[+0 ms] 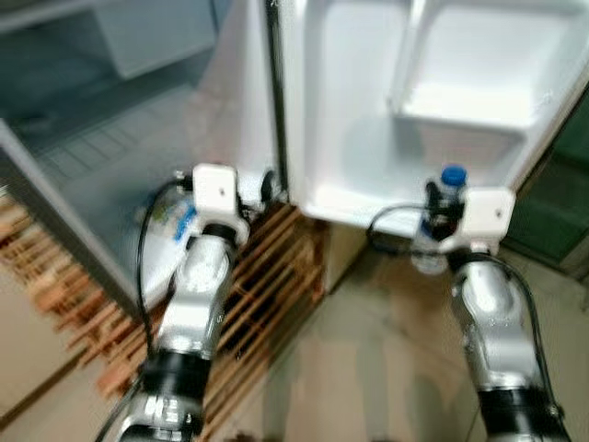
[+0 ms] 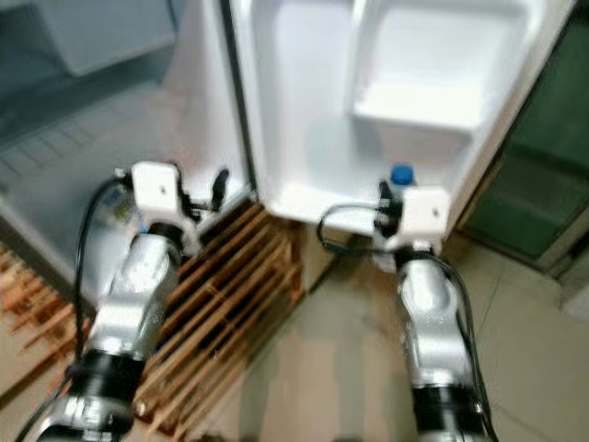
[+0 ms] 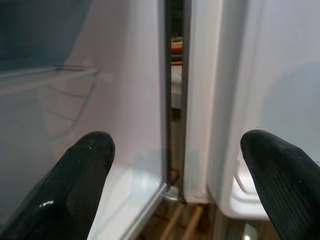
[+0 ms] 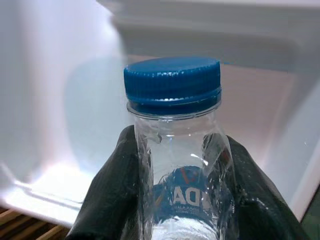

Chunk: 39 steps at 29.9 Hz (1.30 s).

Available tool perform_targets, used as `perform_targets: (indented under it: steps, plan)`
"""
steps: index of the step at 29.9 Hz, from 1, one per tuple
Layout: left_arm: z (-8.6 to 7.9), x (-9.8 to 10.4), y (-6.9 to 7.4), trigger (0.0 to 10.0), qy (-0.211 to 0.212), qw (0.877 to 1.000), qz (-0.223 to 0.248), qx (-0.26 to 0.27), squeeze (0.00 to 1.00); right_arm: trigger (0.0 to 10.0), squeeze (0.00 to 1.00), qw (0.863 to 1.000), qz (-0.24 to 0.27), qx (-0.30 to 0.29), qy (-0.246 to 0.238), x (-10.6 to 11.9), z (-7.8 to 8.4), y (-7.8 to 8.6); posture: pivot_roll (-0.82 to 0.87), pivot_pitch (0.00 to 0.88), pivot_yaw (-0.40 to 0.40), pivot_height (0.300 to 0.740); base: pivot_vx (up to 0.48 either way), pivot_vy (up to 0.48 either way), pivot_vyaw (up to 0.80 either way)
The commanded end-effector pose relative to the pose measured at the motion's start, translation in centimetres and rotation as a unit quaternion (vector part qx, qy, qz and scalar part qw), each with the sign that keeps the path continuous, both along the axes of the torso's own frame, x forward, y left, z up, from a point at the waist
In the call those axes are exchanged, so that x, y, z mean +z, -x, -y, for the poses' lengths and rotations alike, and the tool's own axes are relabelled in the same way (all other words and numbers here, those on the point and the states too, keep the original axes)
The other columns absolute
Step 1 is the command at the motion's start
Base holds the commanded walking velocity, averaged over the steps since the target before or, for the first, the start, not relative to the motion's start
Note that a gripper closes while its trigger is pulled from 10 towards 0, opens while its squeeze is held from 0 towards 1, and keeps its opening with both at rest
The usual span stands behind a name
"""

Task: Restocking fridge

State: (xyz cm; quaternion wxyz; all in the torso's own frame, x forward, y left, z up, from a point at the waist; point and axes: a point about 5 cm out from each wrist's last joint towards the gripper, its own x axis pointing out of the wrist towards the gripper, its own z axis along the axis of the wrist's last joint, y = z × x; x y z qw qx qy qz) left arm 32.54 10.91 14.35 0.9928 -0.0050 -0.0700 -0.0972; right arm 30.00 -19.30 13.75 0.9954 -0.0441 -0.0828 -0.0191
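A clear plastic water bottle (image 4: 180, 150) with a blue cap (image 1: 453, 175) stands upright in my right gripper (image 1: 442, 216), which is shut on its body. It is held just in front of the lowest bin (image 1: 359, 203) of the open white fridge door, cap at about rim height. My left gripper (image 3: 175, 185) is open with nothing between its black fingers (image 3: 75, 185). It points at the hinge gap between the fridge body (image 1: 110, 157) and the door.
A higher door bin (image 1: 469, 110) sits above the bottle. The fridge stands on a wooden slat pallet (image 1: 267, 276). A white and blue item (image 1: 175, 221) lies partly hidden behind my left arm. Tiled floor (image 1: 368, 368) is below, and a dark green surface (image 1: 552, 221) is at the right.
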Motion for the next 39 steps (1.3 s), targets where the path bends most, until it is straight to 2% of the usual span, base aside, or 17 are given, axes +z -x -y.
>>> perform_targets:
  steps: [1,8,14,19,25,31,39]
  plan:
    - [-0.2,0.3,-0.2,10.0,-0.004,1.000,0.004,0.001,0.00,10.0,0.00,1.000,0.019,0.005,-0.004,1.1,-0.2,-0.2,-0.14,0.000,0.023,0.740,0.000,0.000,0.00]
    - [-0.1,0.4,-0.3,10.0,-0.002,1.000,0.006,-0.004,0.00,10.0,0.00,0.999,0.029,0.013,0.000,1.9,-0.5,-0.6,-0.13,0.000,0.019,0.740,0.000,0.000,0.15]
    - [0.4,0.5,-0.3,10.0,-0.007,1.000,0.008,-0.015,0.00,10.0,0.00,0.999,0.044,0.024,0.004,2.6,-1.3,-1.8,-0.13,0.002,0.024,0.740,0.000,0.000,0.00]
    - [0.8,1.1,-0.1,10.0,0.003,0.999,0.027,-0.031,0.00,10.0,0.00,0.996,0.081,0.034,0.011,4.6,-1.8,-2.7,-0.13,0.014,0.024,0.740,0.069,0.000,0.00]
    - [0.8,1.6,0.0,10.0,0.011,0.999,0.041,-0.024,0.00,10.0,0.00,0.992,0.109,0.056,0.014,6.0,-2.6,-3.0,-0.13,0.023,0.023,0.740,0.456,0.000,0.00]
    - [0.8,2.0,0.1,10.0,0.014,0.998,0.052,-0.019,0.00,10.0,0.00,0.986,0.141,0.092,-0.005,7.9,-3.9,-2.7,-0.13,0.027,0.025,0.740,0.382,0.174,0.00]
    - [1.1,2.2,0.0,10.0,0.015,0.998,0.057,-0.024,0.00,10.0,0.00,0.981,0.150,0.124,-0.013,8.5,-5.3,-2.6,-0.13,0.025,0.029,0.740,0.000,0.323,0.00]
